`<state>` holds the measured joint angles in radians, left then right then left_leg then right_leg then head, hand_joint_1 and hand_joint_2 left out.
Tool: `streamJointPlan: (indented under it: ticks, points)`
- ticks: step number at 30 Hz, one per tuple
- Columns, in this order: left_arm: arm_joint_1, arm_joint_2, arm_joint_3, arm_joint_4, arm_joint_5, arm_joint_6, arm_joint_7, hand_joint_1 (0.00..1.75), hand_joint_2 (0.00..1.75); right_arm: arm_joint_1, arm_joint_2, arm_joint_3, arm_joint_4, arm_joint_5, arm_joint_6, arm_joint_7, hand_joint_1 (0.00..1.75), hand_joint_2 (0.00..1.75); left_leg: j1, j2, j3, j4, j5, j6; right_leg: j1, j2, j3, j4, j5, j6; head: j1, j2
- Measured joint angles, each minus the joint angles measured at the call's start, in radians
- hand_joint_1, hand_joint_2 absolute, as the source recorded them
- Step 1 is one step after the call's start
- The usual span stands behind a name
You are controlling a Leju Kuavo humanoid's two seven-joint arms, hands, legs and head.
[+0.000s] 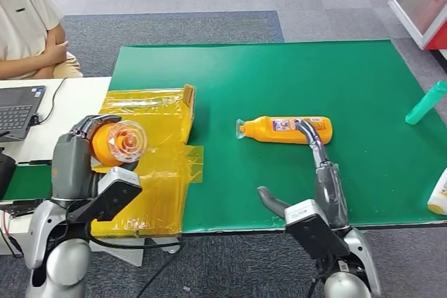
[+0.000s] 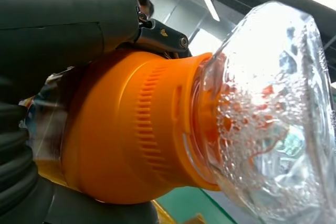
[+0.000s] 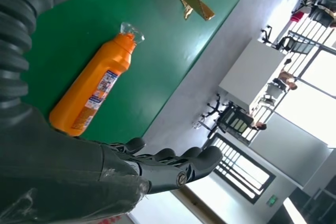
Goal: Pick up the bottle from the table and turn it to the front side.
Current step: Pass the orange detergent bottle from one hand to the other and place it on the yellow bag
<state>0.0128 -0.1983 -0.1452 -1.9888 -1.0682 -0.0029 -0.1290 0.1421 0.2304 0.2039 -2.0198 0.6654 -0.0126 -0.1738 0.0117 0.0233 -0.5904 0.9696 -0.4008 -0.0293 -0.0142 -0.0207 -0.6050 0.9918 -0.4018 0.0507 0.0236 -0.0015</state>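
At the far left a person in a light shirt sits behind a white desk with a laptop on it. Just right of that, at the near left, the left hand grasps an orange bottle, lifted above the table with its clear cap pointing toward the camera; the left wrist view shows dark fingers wrapped over the bottle's orange shoulder. Behind and under it lies a piece of cardboard covered in yellow tape on the left edge of the green table.

Near the table's middle a second orange bottle lies on its side, clear cap to the left, label facing up. The right hand reaches over its right part with fingers extended and apart, holding nothing; whether a fingertip touches the bottle I cannot tell.

At the far right a teal bottle stands upright on the mat, and a white-and-yellow bottle sits at the near right edge.
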Motion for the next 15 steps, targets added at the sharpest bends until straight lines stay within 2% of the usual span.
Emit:
streamJointPlan:
  ticks: [4, 7, 10, 15]
  points:
    - [-0.006, 0.001, 0.017, 0.015, -0.048, 0.003, -0.002, 1.75, 1.75, 0.0, 0.0, 0.012, -0.01, -0.004, 0.002, 0.001, 0.0, 1.75, 0.0, 0.0, 0.0, 0.0, 0.0, 0.0, 0.0, 0.0, 0.0, 0.0, 0.0, 0.0, 0.0, 0.0]
    - [-0.013, 0.016, 0.02, 0.035, -0.164, -0.001, -0.013, 1.75, 1.75, -0.002, 0.0, 0.017, -0.011, -0.018, 0.008, -0.001, 0.0, 1.75, 0.0, 0.0, 0.0, 0.0, 0.0, 0.0, 0.0, 0.0, 0.0, 0.0, 0.0, 0.0, 0.0, 0.0]
    - [-0.02, 0.066, 0.012, 0.092, -0.274, 0.006, -0.024, 1.75, 1.75, -0.006, 0.0, 0.027, -0.012, -0.031, 0.015, -0.005, 0.0, 1.75, 0.0, 0.0, 0.0, 0.0, 0.0, -0.001, 0.0, 0.0, 0.0, 0.0, 0.0, 0.0, 0.0, 0.0]
    - [-0.053, 0.138, -0.001, 0.244, -0.355, 0.001, -0.001, 1.75, 1.75, -0.008, -0.002, 0.039, -0.05, -0.041, 0.018, -0.022, 0.0, 1.75, 0.0, 0.0, 0.0, 0.0, 0.001, -0.001, 0.001, 0.0, -0.001, 0.0, 0.0, -0.001, 0.0, 0.0]
